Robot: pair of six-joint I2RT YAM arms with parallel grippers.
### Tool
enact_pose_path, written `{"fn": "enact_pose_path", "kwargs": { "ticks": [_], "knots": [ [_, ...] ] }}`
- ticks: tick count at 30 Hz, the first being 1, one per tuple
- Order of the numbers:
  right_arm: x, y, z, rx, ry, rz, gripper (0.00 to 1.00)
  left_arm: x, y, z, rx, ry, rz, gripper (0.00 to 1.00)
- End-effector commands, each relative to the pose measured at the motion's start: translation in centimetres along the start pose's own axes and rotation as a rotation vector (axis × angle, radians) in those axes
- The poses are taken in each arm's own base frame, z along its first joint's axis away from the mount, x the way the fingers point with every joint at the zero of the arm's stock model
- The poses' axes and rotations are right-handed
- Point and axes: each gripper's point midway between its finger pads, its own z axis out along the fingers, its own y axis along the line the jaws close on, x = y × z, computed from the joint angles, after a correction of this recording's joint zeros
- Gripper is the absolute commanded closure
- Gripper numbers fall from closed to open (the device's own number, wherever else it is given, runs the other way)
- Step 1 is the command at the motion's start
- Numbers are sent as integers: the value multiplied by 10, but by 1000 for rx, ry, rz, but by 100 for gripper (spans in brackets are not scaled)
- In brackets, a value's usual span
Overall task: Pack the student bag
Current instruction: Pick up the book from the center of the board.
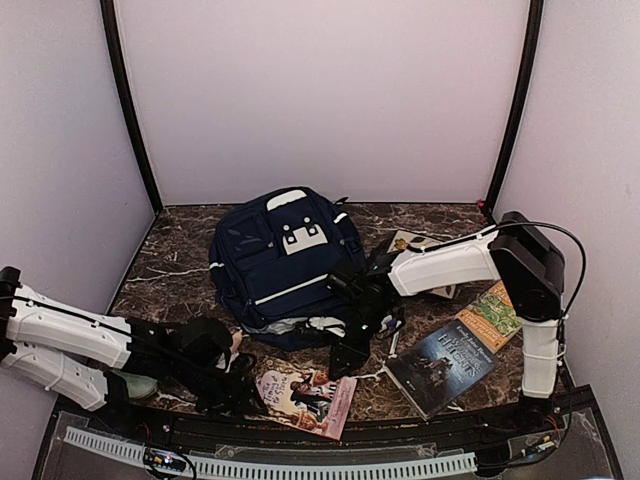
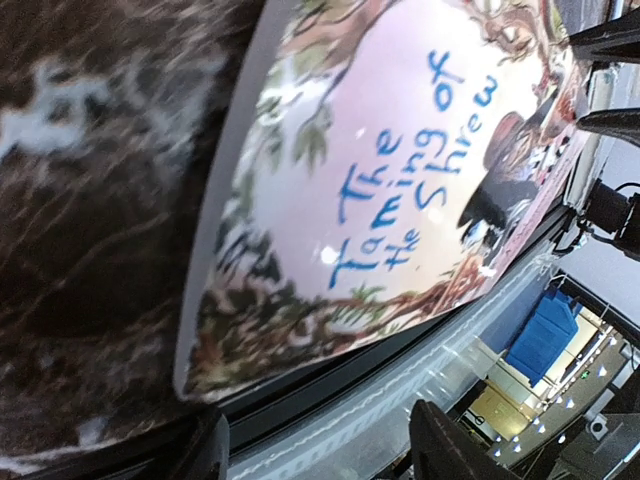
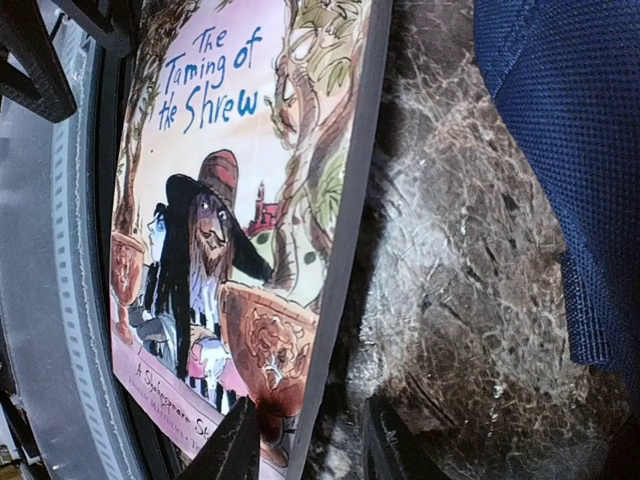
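The student bag (image 1: 285, 255), a navy-blue backpack with white stripes, lies at the middle of the marble table; its blue fabric (image 3: 560, 120) fills the top right of the right wrist view. In front of it "The Taming of the Shrew" book (image 1: 305, 398) lies flat near the table's front edge. My left gripper (image 1: 245, 385) is at the book's left corner, open (image 2: 320, 450), with nothing between its fingers. My right gripper (image 1: 342, 365) stands over the book's right side, open (image 3: 310, 450), its fingers straddling the book's edge (image 3: 330, 300) without pinching it.
A dark book (image 1: 440, 365) lies at the front right with a green book (image 1: 490, 315) behind it. A pale item (image 1: 408, 243) lies right of the bag, partly under the right arm. The black front rail (image 2: 330, 400) runs close by the Shrew book.
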Motion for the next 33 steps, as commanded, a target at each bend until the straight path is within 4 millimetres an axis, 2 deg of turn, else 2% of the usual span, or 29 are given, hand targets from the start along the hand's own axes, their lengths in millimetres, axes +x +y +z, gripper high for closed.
{"fn": "enact_pose_path", "kwargs": {
  "ticks": [1,8,13,16,20,25,27,29,30,33],
  "knots": [
    [21,2,14,-26,47,4,64,-8,-5,15,34,-10,-5,34],
    [38,27,23,-177,47,33,60,-32,-32,21,104,-108,50,32],
    [30,35,22,-248,15,46,55,-60,-58,5,97,-263,180,29],
    [24,35,21,-261,0,59,54,-69,-63,-6,92,-333,199,28],
    [15,41,13,-319,-43,81,54,-71,-56,-8,102,-359,159,28],
    [-4,60,-9,-465,-125,107,53,-64,-37,1,53,-306,104,28],
    [-11,62,-12,-490,-140,132,47,-59,-34,7,37,-264,92,28],
    [-19,59,-12,-488,-152,167,38,-54,-29,15,18,-221,76,29],
    [-22,54,-10,-463,-154,194,30,-52,-25,17,2,-201,61,30],
    [-26,26,3,-289,-137,258,17,-46,-17,23,-21,-167,40,31]
  ]
}}
